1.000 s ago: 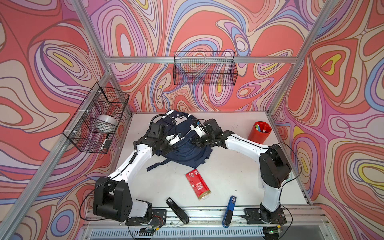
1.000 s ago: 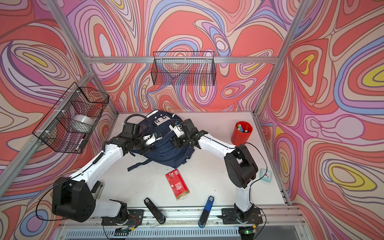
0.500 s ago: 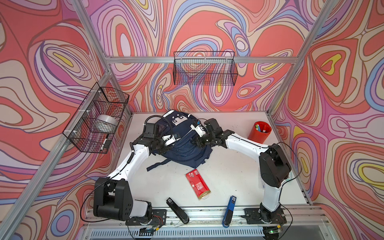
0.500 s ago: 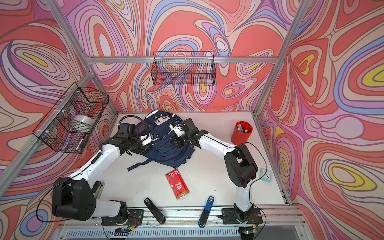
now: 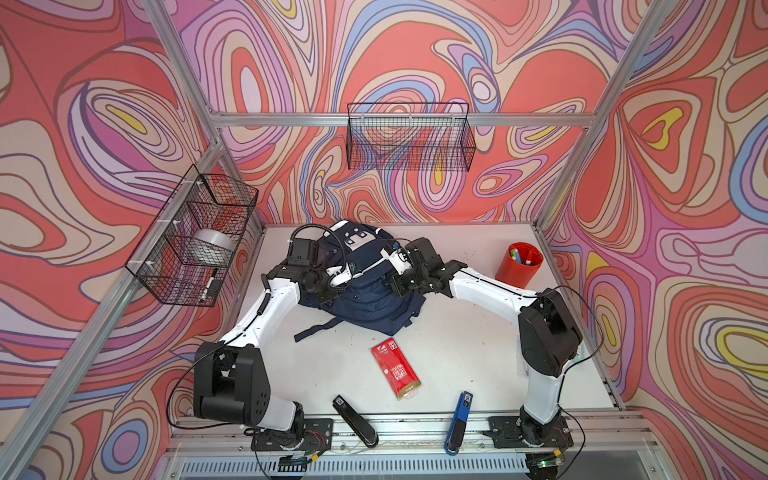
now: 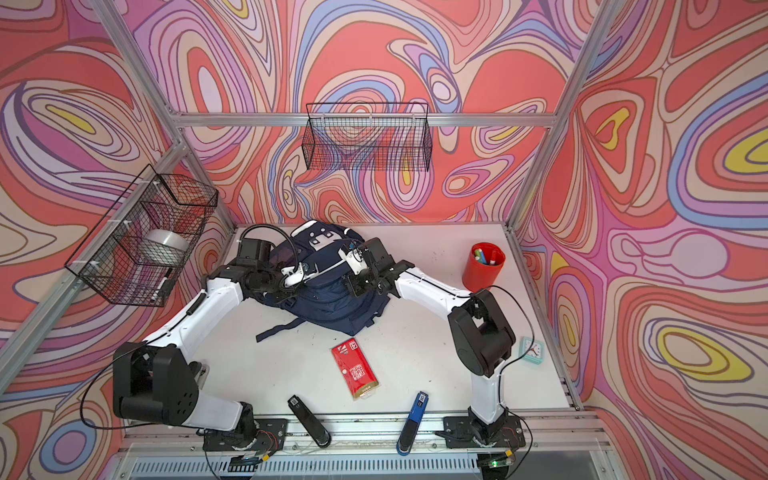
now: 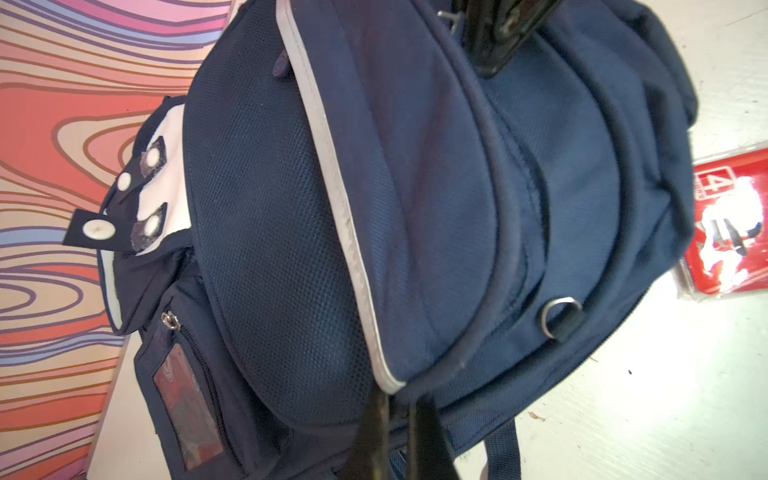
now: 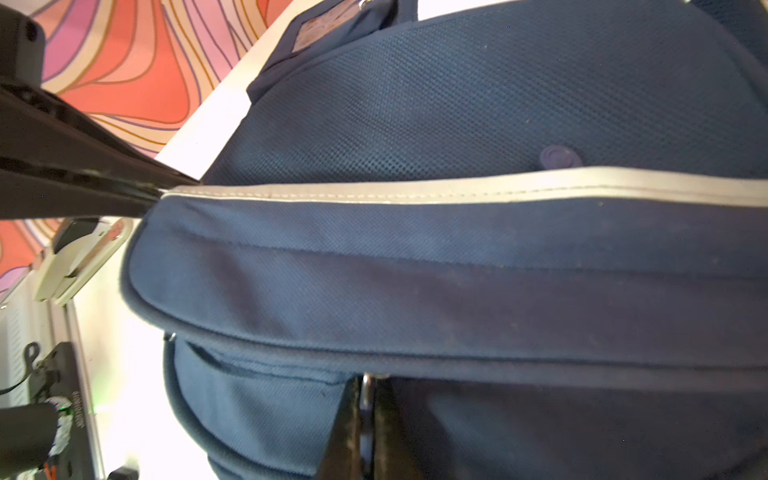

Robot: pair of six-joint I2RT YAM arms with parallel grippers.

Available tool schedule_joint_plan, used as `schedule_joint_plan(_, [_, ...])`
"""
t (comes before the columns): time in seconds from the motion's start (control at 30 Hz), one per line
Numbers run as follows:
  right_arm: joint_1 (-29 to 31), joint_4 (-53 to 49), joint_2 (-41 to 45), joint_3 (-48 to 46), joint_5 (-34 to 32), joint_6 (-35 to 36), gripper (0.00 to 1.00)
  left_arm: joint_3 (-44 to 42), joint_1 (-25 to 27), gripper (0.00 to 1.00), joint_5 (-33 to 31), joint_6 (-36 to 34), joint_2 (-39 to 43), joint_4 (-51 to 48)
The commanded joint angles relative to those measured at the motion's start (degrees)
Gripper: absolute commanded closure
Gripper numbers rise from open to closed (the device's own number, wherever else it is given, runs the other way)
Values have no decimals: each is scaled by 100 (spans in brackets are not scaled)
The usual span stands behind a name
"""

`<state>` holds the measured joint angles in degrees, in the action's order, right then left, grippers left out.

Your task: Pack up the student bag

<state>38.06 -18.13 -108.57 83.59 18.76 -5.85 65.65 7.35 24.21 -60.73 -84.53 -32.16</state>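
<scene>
One table (image 5: pixel 457 340), two wire baskets (image 5: pixel 409 137) (image 5: pixel 195 237) on the walls above. One navy bag (image 5: pixel 365 299) lying at back centre. Left gripper (image 7: pixel 399 407) pinched on its grey-trimmed flap edge, right gripper (image 8: pixel 365 395) clamped on its zipper seam. Around: one red cup (image 5: pixel 518 266), one red packet (image 5: pixel 395 368), two staplers (image 5: pixel 355 422) (image 5: pixel 457 419), one small clock (image 6: pixel 532 350).

White table (image 5: pixel 457 332) with student bag (image 5: pixel 374 303), red cup (image 5: pixel 517 268), red packet (image 5: pixel 395 368), black stapler (image 5: pixel 355 422), blue stapler (image 5: pixel 457 419).
</scene>
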Motion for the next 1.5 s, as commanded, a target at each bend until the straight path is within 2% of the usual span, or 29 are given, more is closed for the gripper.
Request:
schedule_joint_plan(0.0, [283, -172, 135, 144, -226, -282, 100, 212, 12, 100, 665, 72, -96, -446])
schedule_joint_plan(0.2, [468, -89, -31, 479, 123, -668, 100, 194, 29, 100, 729, 72, -98, -409])
schedule_joint_plan(0.57, [1063, -118, -351, 967, 65, -900, 100, 387, 82, 100, 980, 332, -208, -486])
schedule_joint_plan(0.83, [1370, 364, -538, 1247, 263, -1520, 100, 370, 80, 100, 1349, 536, -144, -344])
schedule_joint_plan(0.97, [1323, 186, -413, 1388, 214, -1593, 100, 447, 74, 100, 1137, 484, -170, -478])
schedule_joint_plan(1.03, [1146, -169, -320, 1308, -17, -1354, 100, 443, 73, 100, 1061, 465, -186, -525])
schedule_joint_plan(1.13, [687, -618, -288, 1112, 98, -1066, 100, 414, 74, 100, 944, 597, -169, -407])
schedule_joint_plan(1.27, [439, -1236, -356, 1142, -412, -475, 100, 471, 68, 100, 897, 683, -177, -352])
schedule_joint_plan(1.47, [326, -1295, -274, 1103, -630, -575, 100, 548, 72, 100, 720, 741, -206, -420])
